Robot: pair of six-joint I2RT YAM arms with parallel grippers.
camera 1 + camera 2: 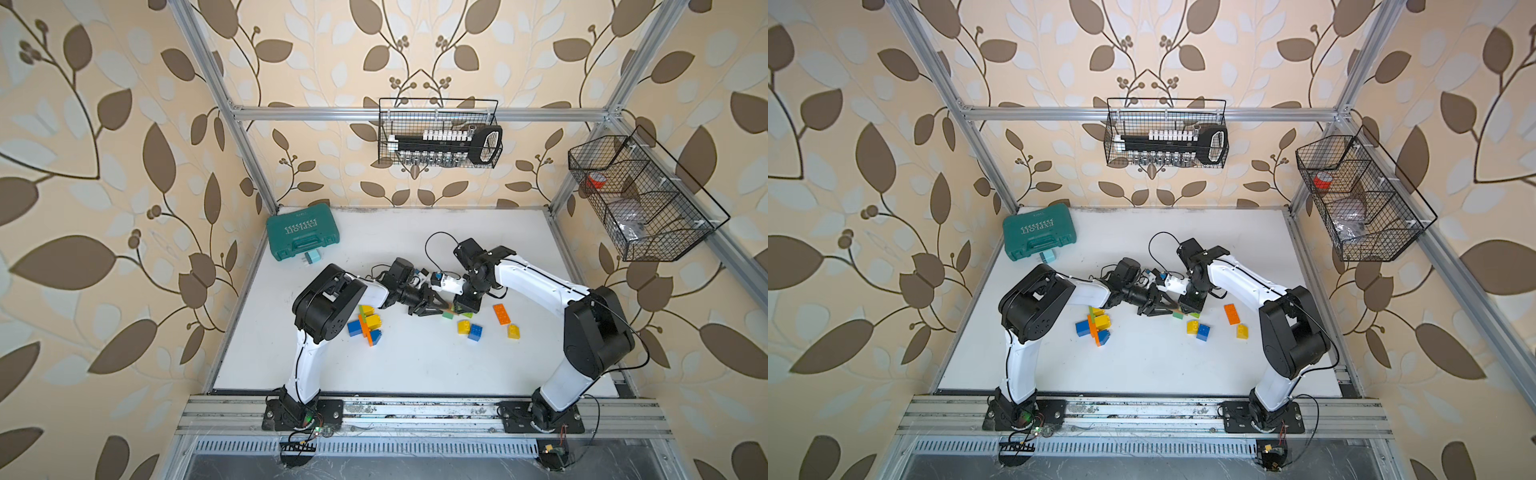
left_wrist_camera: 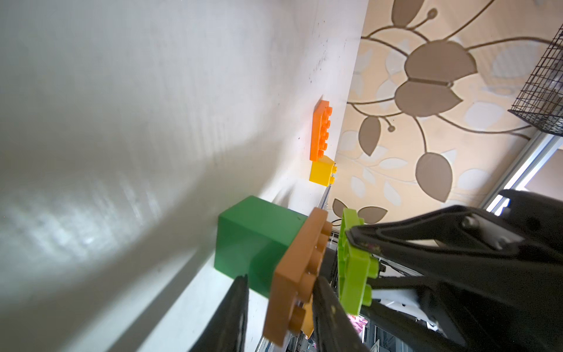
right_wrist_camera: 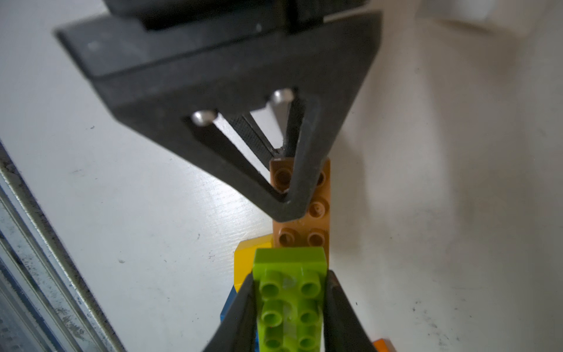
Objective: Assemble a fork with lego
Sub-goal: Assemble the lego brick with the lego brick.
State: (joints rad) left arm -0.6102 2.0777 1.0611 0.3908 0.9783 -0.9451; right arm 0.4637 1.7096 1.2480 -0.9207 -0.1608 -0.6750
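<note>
While the left claw [image 2: 283, 307] clamps a brown plate [image 2: 292, 274] seated on a green brick [image 2: 253, 240], the right claw [image 3: 289, 283] grips a lime plate [image 3: 289, 262] just beside its studs, over the counter [image 1: 415, 365]; other bricks [image 1: 368, 324] lie scattered to either side.

In both top views the left gripper [image 1: 444, 308] and right gripper [image 1: 465, 309] cover nearly all of the brown plate [image 3: 304, 234] and lime plate [image 3: 289, 304] they grip. In the right wrist view the lime plate runs off the picture's edge and hides most of a yellow brick [image 3: 245, 262] and a blue brick [image 3: 228, 307].
</note>
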